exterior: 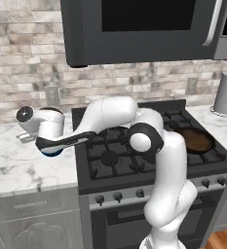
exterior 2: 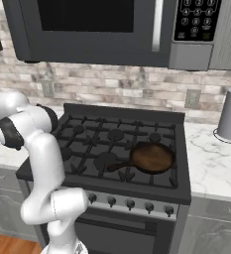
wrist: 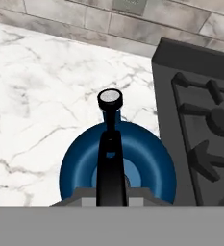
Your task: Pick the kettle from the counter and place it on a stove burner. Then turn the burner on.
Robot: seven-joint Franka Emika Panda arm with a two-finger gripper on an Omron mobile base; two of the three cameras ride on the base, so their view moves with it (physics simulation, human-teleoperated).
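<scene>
Hiding most of the glossy blue kettle (exterior: 52,151) on the marble counter (exterior: 17,165), the gripper (exterior: 46,144) showed no readable finger state.

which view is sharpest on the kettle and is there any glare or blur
Hand view: the kettle is sharp, with a soft sheen on its blue body and a bright cap on the handle's end. Left base view: it's a coarse blue sliver under the arm. Right base view: slightly soft; the pan has a faint gloss.
</scene>
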